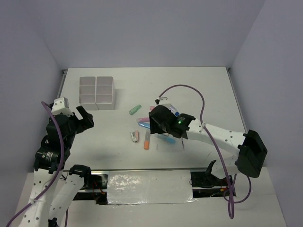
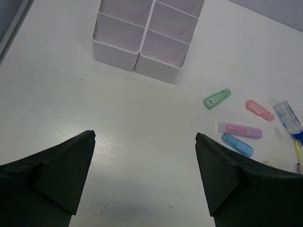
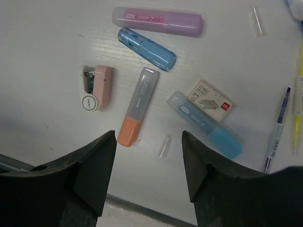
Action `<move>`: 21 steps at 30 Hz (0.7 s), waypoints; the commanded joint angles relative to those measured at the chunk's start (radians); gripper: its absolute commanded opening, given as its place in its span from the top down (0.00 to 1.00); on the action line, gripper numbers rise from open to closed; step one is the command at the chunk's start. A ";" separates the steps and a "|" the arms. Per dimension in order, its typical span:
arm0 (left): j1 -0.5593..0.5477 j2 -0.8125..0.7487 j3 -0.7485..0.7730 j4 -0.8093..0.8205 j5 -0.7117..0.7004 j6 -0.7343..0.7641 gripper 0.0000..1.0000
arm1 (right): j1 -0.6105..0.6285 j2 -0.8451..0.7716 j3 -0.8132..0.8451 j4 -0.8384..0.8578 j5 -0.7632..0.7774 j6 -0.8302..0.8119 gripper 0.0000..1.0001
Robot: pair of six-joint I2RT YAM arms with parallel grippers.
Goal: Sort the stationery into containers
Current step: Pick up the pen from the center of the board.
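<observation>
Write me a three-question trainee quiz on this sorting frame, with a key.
1. True or false: the right gripper is holding the orange-capped stick.
2. In the right wrist view, what lies just left of that stick? A) pink mini stapler B) green stick C) yellow pen
3. Which gripper is nearer the containers?

Key
1. False: the stick lies loose below the open jaws.
2. A
3. The left gripper.
</observation>
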 commanded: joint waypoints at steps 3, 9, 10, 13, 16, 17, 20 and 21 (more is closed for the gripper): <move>0.001 -0.009 0.007 0.046 0.027 0.011 0.01 | -0.012 -0.033 -0.063 0.017 0.099 0.037 0.36; -0.002 -0.011 0.008 0.049 0.035 0.014 0.01 | -0.188 -0.176 -0.196 0.025 -0.007 -0.045 0.40; -0.001 -0.011 0.007 0.050 0.036 0.014 0.01 | -0.214 -0.191 -0.213 0.026 -0.040 -0.074 0.40; -0.001 -0.008 0.007 0.052 0.044 0.016 0.01 | -0.303 -0.231 -0.267 0.028 -0.074 -0.146 0.40; -0.001 -0.003 0.005 0.055 0.055 0.020 0.01 | -0.336 -0.207 -0.275 -0.012 -0.056 -0.197 0.42; -0.001 -0.002 0.004 0.057 0.056 0.022 0.01 | -0.346 -0.196 -0.276 -0.016 -0.064 -0.206 0.42; -0.004 0.003 0.005 0.058 0.059 0.022 0.01 | -0.386 -0.147 -0.302 0.008 -0.117 -0.231 0.45; -0.002 0.001 0.004 0.057 0.059 0.022 0.01 | -0.398 -0.136 -0.314 0.025 -0.129 -0.231 0.47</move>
